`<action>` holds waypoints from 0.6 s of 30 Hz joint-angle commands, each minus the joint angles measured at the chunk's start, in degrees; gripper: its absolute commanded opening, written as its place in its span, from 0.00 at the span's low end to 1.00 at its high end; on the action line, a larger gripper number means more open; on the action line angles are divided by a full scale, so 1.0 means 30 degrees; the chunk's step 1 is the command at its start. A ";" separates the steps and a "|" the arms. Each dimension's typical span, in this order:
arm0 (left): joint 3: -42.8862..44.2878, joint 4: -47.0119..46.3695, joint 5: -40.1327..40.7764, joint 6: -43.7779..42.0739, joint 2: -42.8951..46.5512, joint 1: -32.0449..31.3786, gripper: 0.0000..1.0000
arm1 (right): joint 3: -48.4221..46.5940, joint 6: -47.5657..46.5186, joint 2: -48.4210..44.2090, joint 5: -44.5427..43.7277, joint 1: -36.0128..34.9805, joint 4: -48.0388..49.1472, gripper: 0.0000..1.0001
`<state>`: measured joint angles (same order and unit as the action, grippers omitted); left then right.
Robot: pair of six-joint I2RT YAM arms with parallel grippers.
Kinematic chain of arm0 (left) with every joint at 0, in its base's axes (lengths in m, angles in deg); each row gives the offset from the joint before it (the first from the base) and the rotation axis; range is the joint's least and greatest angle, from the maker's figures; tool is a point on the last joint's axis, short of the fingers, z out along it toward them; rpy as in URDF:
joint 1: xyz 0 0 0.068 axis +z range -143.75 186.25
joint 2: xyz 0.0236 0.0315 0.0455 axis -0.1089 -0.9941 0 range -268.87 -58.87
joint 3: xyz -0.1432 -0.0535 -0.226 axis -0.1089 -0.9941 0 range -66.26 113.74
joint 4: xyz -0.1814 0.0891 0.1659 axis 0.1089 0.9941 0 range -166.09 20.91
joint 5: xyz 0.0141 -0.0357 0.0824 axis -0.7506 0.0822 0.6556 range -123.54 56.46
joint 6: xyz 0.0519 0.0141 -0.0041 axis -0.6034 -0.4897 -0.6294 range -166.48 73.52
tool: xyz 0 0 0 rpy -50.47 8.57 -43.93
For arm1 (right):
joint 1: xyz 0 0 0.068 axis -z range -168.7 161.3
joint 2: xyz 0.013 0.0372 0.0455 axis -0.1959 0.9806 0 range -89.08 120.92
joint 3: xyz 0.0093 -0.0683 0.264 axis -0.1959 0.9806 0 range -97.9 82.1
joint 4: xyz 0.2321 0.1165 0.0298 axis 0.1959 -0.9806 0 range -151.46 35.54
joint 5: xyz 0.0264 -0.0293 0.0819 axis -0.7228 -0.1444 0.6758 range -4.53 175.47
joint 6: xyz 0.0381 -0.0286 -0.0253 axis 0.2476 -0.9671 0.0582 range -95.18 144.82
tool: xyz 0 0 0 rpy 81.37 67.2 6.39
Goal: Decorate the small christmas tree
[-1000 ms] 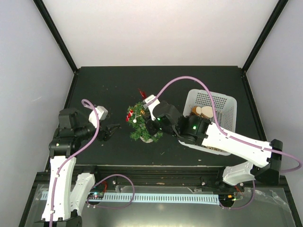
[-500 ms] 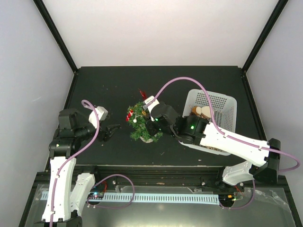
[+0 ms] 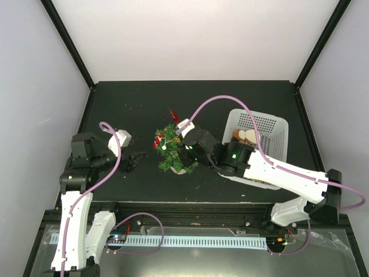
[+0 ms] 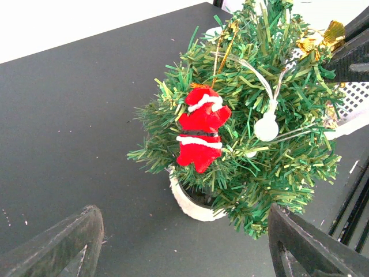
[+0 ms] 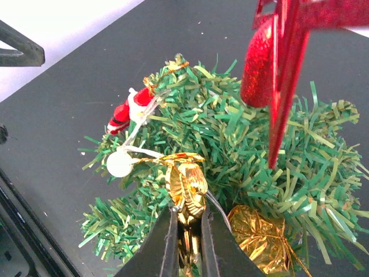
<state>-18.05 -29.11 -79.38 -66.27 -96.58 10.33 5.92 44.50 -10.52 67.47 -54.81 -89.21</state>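
The small christmas tree [image 3: 172, 151] stands mid-table on its white base [image 4: 193, 202], with a red glitter star [image 5: 277, 69] on top. A red Santa ornament [image 4: 202, 130], a white ball [image 4: 266, 127] and a gold foil leaf [image 5: 262, 239] hang on it. My right gripper [image 5: 187, 231] is shut on a gold ornament [image 5: 187, 184] and holds it against the tree's right-side branches [image 3: 185, 151]. My left gripper [image 4: 184, 231] is open and empty. It is held high above the table just left of the tree [image 3: 137, 160], with the tree's base ahead of its fingers.
A white mesh basket [image 3: 271, 130] with more ornaments stands right of the tree, under the right arm; its edge shows in the left wrist view [image 4: 351, 92]. Black frame posts and white walls bound the dark table.
The right wrist has shifted slightly right and toward the near edge at the tree, still holding the gold ornament. The left arm has not moved.
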 commanded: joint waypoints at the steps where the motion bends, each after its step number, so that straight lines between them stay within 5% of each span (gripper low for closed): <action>1: -0.0068 -0.0369 -0.0105 -0.0288 0.0206 0.0154 0.79 | 0.0333 0.0251 -0.0631 -0.0474 0.0081 -0.0221 0.01; 18: -0.0133 -0.0418 -0.0103 -0.0287 0.0246 0.0188 0.79 | 0.0939 -0.0003 -0.1338 0.0442 0.0063 0.0326 0.01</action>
<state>-18.51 -29.39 -79.38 -66.36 -96.34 10.41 8.54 44.83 -13.66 68.00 -54.81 -89.66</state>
